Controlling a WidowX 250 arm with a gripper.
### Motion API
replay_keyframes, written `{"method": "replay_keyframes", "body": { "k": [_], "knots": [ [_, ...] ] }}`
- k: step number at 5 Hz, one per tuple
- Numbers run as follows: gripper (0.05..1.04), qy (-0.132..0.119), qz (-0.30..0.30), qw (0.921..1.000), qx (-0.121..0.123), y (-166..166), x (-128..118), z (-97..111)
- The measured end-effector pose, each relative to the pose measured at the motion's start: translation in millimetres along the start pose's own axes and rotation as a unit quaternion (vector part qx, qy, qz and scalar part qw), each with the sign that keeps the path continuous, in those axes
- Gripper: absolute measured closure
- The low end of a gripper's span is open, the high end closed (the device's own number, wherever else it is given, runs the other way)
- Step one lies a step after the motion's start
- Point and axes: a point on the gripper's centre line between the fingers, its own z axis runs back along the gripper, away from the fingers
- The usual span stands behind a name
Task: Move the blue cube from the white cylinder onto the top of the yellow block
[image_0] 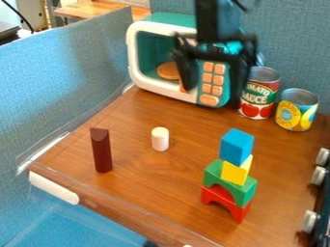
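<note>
Camera view: toy microwave holds orange disc.

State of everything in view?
claw, open, empty
microwave, door looks shut
orange disc, in microwave
red can, upright
yellow can, upright
white peg, upright
maroon block, upright
red arch, bottom of stack
green arch, on red arch
yellow block, on green arch
blue cube, on yellow block

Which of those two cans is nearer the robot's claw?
The red can, the one next to the microwave; the yellow can stands farther from the claw.
</note>
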Motion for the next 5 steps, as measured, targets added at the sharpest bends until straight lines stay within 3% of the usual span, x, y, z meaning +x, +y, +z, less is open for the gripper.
{"method": "replay_keyframes", "body": {
  "k": [1, 2, 3, 4, 5],
  "knots": [
    [0.083, -0.002, 0.016, 0.9998, 0.011, 19.9, -1.1, 6.3],
    [0.083, 0.022, 0.025, 0.9971, 0.068, 46.7, -4.2, -9.5],
    [0.083, 0.03, 0.002, 0.9958, 0.087, 57.0, -8.5, -21.8],
    [0.083, 0.027, -0.007, 0.9959, 0.087, 59.7, -6.9, -30.8],
    [0.083, 0.017, -0.003, 0.9979, 0.062, 63.6, -8.1, -37.6]
  ]
}}
